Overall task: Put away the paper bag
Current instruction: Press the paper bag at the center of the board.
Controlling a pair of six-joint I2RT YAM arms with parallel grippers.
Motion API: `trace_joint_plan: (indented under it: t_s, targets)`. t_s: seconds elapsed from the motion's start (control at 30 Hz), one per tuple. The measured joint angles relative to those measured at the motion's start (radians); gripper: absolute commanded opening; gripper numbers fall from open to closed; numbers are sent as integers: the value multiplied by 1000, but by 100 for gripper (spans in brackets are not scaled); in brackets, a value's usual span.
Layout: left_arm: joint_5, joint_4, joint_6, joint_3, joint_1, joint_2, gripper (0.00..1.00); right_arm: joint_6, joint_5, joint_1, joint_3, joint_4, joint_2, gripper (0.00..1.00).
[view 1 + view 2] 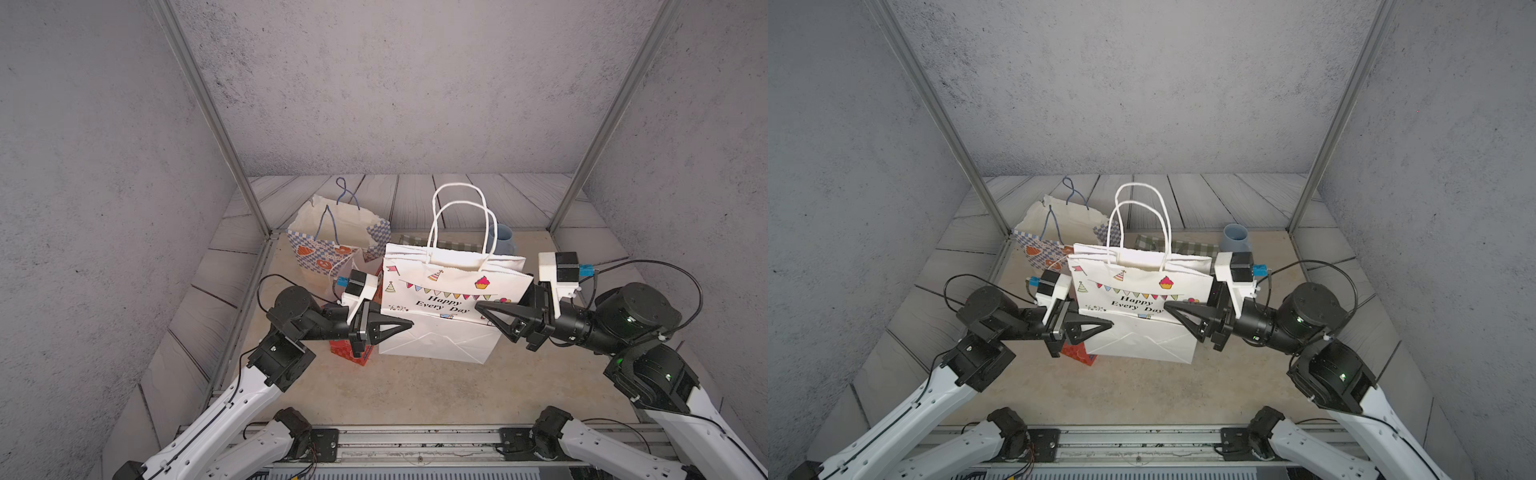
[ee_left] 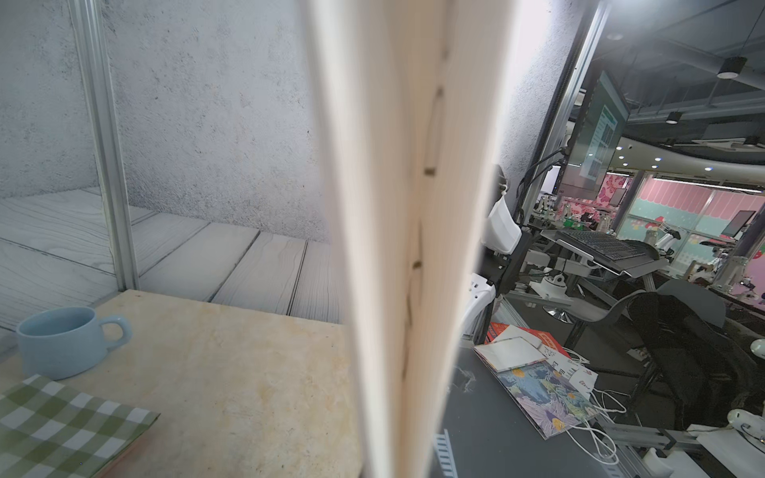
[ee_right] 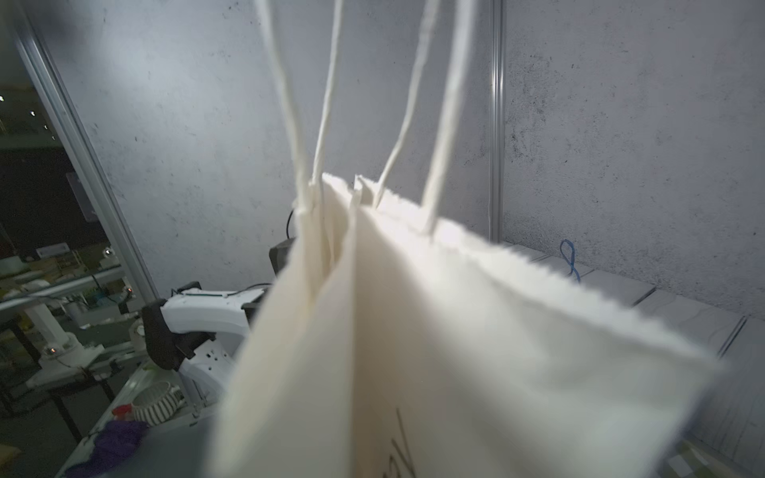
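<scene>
A white paper bag (image 1: 449,286) printed "Happy Every Day", with white cord handles, is held up in the air above mid-table in both top views. My left gripper (image 1: 409,323) is shut on the bag's left side edge, one finger lying across its front. The left wrist view shows that folded edge (image 2: 393,248) running down between the hidden jaws. My right gripper (image 1: 478,306) is at the bag's right edge, with one finger across the front and the other hidden behind the paper. The right wrist view is filled by the bag's side fold (image 3: 455,351), and its jaws are out of sight.
A blue-checked paper bag (image 1: 332,237) stands open at the back left. A red patterned bag (image 1: 353,353) sits under my left gripper. Behind the white bag are a blue mug (image 1: 1235,237) and a green checked cloth (image 2: 54,422). Metal posts mark the back corners.
</scene>
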State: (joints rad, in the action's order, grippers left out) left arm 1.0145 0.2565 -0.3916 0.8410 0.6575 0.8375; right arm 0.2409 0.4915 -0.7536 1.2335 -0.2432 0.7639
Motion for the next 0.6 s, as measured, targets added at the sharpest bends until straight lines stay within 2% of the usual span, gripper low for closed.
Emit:
trace_joint_plan:
  t_s: [0.03,0.13,0.2,0.23,0.27,0.3,0.33,0.4,0.43,0.53,0.6]
  targets:
    - [1,-2,0,-3,0,0,0,-6,-12,0,2,16,0,22]
    - [2,2,0,-6,0,1,0,-8,-27,0,8,37,-4,4]
    - [3,5,1,-6,0,1,0,-18,-32,0,11,39,-4,0]
    - [3,6,1,-6,0,2,0,-20,-33,0,11,39,-4,3]
    - [3,6,2,-6,0,2,0,-21,-35,0,11,39,-4,16]
    - [3,6,3,-6,0,2,0,-23,-40,0,10,39,-4,44]
    - [3,6,3,-6,0,2,0,-19,-50,-1,7,42,-5,55]
    - [3,6,3,-6,0,2,0,-16,-74,-1,-1,47,-11,59]
    - [3,5,3,-6,0,2,0,-14,-85,-1,-4,49,-15,54]
    - [3,1,8,-8,0,2,0,-19,-108,-1,-6,57,-23,18]
    - [3,-3,11,-12,0,2,0,-25,-105,-1,-6,60,-26,5]
